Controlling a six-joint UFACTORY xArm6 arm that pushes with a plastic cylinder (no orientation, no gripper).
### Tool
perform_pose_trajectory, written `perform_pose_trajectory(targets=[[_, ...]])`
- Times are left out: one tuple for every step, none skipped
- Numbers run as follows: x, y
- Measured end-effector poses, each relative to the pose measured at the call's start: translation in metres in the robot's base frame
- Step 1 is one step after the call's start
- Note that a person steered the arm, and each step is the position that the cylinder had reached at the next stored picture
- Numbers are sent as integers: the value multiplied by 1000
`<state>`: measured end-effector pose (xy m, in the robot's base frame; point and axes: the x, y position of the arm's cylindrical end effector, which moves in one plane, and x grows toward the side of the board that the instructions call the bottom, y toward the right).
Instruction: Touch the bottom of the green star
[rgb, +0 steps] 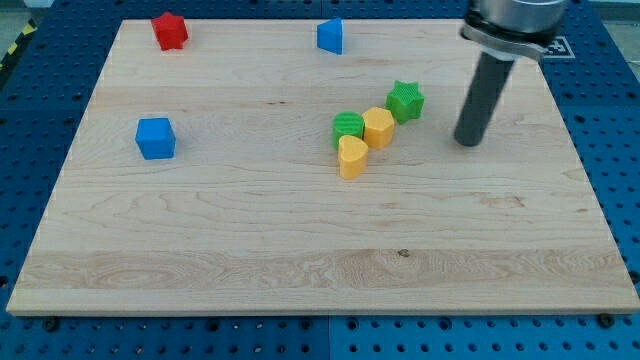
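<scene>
The green star (406, 100) sits right of the board's middle, at the upper right end of a diagonal row of blocks. My tip (468, 141) rests on the board to the star's right and a little lower, with a clear gap between them. The dark rod rises from the tip toward the view's top right. A yellow hexagon block (379, 127) touches the star's lower left side. A green round block (348, 127) sits left of the hexagon, and a yellow heart block (352, 156) lies just below it.
A blue cube (155, 138) sits at the left. A red star (170, 30) is at the top left. A blue block (331, 35) is at the top middle. The wooden board (300, 250) lies on a blue pegboard table.
</scene>
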<state>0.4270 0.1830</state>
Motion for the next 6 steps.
perform_pose_trajectory(targets=[[-19,6],[-35,-19],[-33,-79],[-9,-82],[-7,-25],[-30,-9]])
